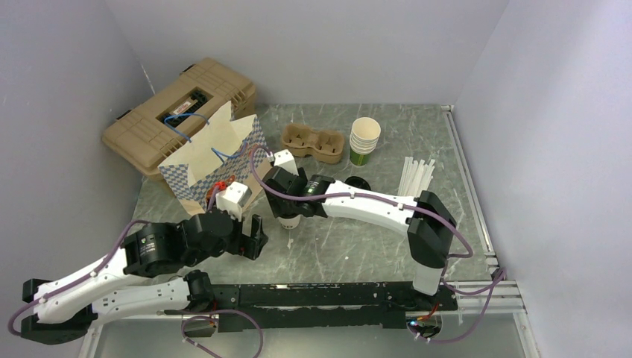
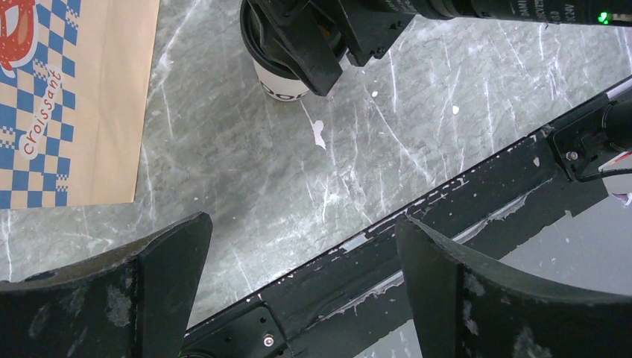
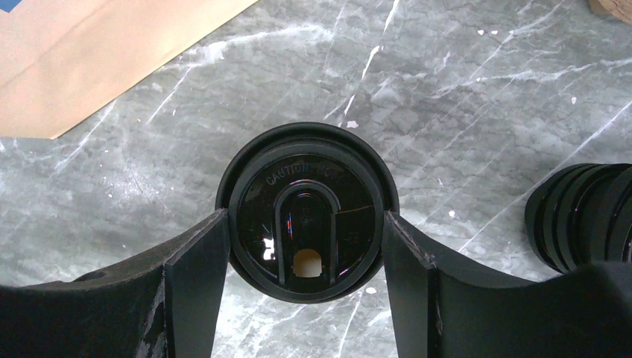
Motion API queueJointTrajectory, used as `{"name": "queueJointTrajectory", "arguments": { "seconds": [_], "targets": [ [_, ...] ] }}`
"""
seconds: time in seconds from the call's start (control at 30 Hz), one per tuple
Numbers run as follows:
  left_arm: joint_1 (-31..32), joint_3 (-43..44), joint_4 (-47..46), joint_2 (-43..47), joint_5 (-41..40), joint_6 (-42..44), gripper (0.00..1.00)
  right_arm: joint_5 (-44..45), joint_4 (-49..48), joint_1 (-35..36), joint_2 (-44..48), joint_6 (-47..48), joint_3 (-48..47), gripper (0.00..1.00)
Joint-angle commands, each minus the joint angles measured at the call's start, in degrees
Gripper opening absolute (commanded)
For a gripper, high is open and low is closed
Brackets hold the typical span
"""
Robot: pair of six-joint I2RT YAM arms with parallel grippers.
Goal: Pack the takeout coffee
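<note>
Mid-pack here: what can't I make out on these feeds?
- Wall of takeout coffee: top view, covered by right gripper; right wrist view, under its own lid.
- Cup print: left wrist view, blocked by a gripper finger.
- Lid stack: right wrist view, cut by right edge.
- Bag bottom: top view, behind its walls.

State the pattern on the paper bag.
The paper bag has blue-and-white checks on tan; left wrist view shows it best.

The grey marbled table (image 1: 358, 246) carries a tan case (image 1: 171, 112) at the back left, a checked paper bag (image 1: 212, 160) before it, a cup tray (image 1: 313, 143), stacked cups (image 1: 364, 139), straws (image 1: 417, 175), stacked lids (image 3: 577, 216) and the coffee (image 3: 305, 186).
</note>
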State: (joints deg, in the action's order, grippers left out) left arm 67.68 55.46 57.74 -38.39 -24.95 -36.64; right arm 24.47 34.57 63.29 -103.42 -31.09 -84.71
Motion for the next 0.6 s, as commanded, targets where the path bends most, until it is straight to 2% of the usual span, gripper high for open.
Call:
{"name": "queueJointTrajectory", "arguments": {
  "seconds": [0.0,0.17,0.33,0.4,0.57],
  "targets": [
    [-0.09,-0.71,-1.78,0.26,-1.22,0.22,0.99,1.28,-0.62,0.04,-0.45,-0.26,-2.51,0.47],
    [-0.09,-0.71,-1.88,0.20,-0.99,0.26,0.99,1.95,0.02,0.39,0.30,-0.12,-3.79,0.65],
    [-0.07,-0.88,-2.01,0.08,-0.89,0.37,0.99,2.80,1.14,0.69,0.88,0.32,-5.38,0.78],
    [-0.09,-0.88,-2.14,0.11,-0.81,0.47,0.99,3.16,1.77,0.70,0.76,0.37,-6.03,0.81],
    [-0.07,-0.88,-2.07,-0.10,-0.80,0.44,0.99,2.98,2.26,0.72,0.28,0.68,-6.70,0.82]
  ]
}}
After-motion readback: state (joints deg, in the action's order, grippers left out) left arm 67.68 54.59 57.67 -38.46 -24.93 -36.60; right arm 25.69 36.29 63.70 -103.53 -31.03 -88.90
